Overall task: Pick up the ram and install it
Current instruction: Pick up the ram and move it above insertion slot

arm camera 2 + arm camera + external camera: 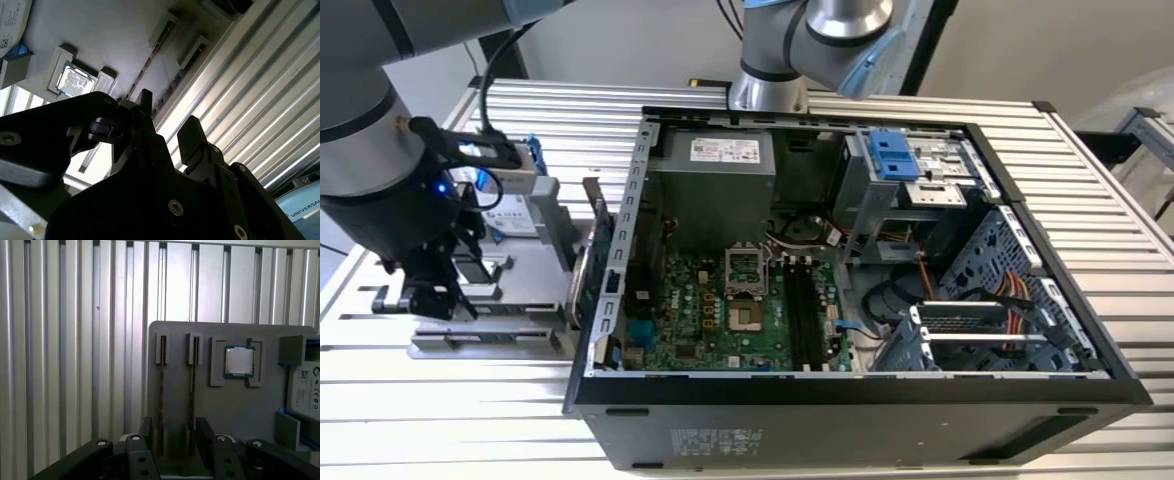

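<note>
Gripper [175, 426] fingers wide apart, holding nothing. Two thin sticks sit in slots of gray tray [177, 365]: ram [161, 385], and other stick [192, 385] just beside it. Both run long way straight out from fingers, side by side, and both look to be inside finger gap. Which stick fingers line up with: cannot tell. Small silver chip [239, 361] near other stick. Exterior view: open computer case [854, 400] at 3 o'clock from gripper.

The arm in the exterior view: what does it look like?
The arm is a thick silver-grey tube with dark bands, light-blue joint caps and black cables. Its end effector is matt black, with two blocky fingers and round screw heads.
</note>
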`<state>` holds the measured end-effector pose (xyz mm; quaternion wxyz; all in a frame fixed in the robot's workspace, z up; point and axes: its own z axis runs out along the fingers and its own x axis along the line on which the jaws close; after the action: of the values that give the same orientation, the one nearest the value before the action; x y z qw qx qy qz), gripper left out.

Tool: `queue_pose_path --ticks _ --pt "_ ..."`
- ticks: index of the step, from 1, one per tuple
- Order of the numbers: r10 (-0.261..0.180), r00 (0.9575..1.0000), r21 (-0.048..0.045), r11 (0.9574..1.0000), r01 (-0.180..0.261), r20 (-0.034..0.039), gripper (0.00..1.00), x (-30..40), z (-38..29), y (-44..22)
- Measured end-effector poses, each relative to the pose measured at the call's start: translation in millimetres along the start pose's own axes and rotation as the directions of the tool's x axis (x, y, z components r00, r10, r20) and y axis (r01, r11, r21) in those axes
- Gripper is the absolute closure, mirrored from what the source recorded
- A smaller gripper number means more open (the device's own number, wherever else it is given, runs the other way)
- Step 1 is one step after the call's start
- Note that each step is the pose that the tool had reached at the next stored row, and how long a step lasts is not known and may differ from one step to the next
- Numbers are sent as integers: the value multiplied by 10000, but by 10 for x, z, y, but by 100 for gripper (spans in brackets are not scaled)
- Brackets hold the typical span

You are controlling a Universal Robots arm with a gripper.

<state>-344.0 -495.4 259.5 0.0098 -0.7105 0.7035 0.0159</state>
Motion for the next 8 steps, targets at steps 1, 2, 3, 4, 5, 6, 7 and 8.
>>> queue_pose_path --ticks 1,2,3,4,5,6,7,8 --pt "0 10000 -1 10000 0 -6 0 0 4 0" --pt "0 10000 -3 10000 0 -9 0 0 5 0" --pt "0 10000 -3 10000 0 -10 0 0 4 1" --pt "0 10000 -3 10000 0 -10 0 0 5 1" --pt "0 10000 -2 10000 0 -9 0 0 6 0" --pt "0 10000 -1 10000 0 -9 0 0 7 0" --pt "0 10000 -1 10000 0 -8 0 0 8 1" --pt "0 10000 0 10000 0 -7 0 0 11 0"
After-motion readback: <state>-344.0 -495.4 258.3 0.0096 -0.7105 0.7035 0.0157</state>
